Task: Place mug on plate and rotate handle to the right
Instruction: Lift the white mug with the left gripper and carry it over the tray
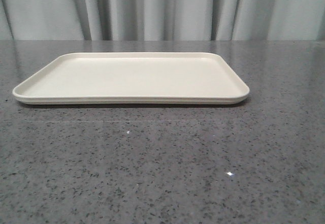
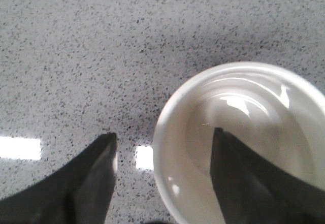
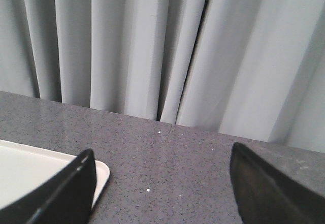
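From the front, the plate (image 1: 131, 77) lies flat on the speckled grey table (image 1: 162, 173) with nothing on it, grey curtains (image 1: 162, 8) hanging behind.

The left wrist camera looks down into the mug (image 2: 244, 142), white inside and holding nothing. The left gripper (image 2: 163, 153) is spread apart, one finger (image 2: 238, 178) down inside the mug, the other outside its wall over the table. The handle is not visible.

On the right wrist camera, the right gripper (image 3: 161, 178) is spread wide, holding nothing, a plate corner (image 3: 101, 176) beside one finger.
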